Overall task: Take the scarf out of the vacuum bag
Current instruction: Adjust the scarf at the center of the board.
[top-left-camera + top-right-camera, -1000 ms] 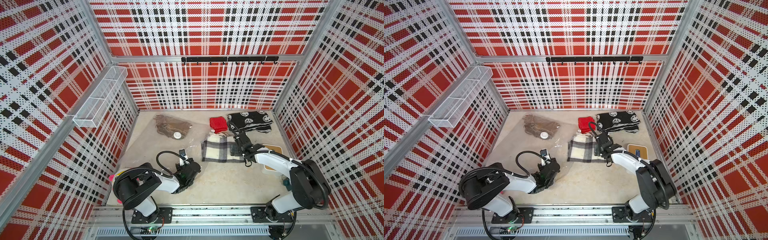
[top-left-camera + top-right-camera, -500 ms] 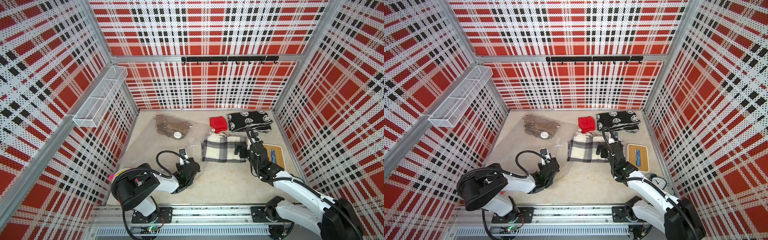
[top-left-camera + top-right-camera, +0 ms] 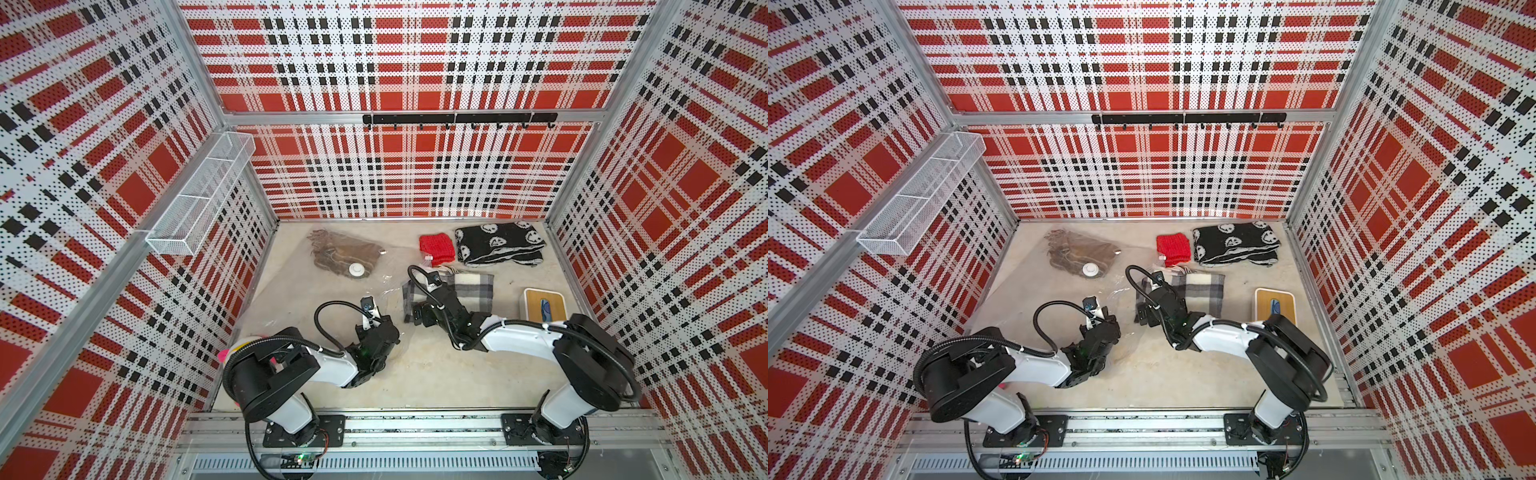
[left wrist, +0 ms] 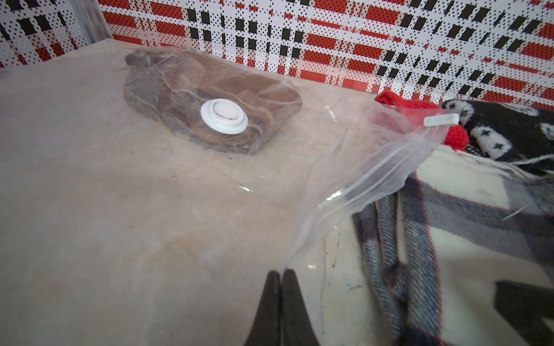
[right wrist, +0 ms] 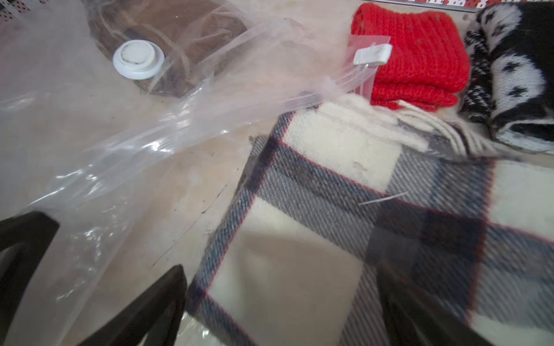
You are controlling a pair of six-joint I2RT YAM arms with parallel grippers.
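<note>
Plaid walls [image 3: 395, 62], beige bench [image 3: 436, 374]; left tool [image 4: 281, 274] pinched tight on bag [image 4: 344, 143] edge, lower centre of frame; right tool [image 5: 281, 269] spread wide above plaid scarf [image 5: 329, 185]; brown scarf [image 4: 239, 87] inside bag.

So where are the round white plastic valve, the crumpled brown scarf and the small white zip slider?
round white plastic valve [image 4: 224, 117]: left wrist view, centre of its cap.
crumpled brown scarf [image 4: 183, 84]: left wrist view, fold beside the valve.
small white zip slider [image 4: 441, 120]: left wrist view, its middle.
</note>
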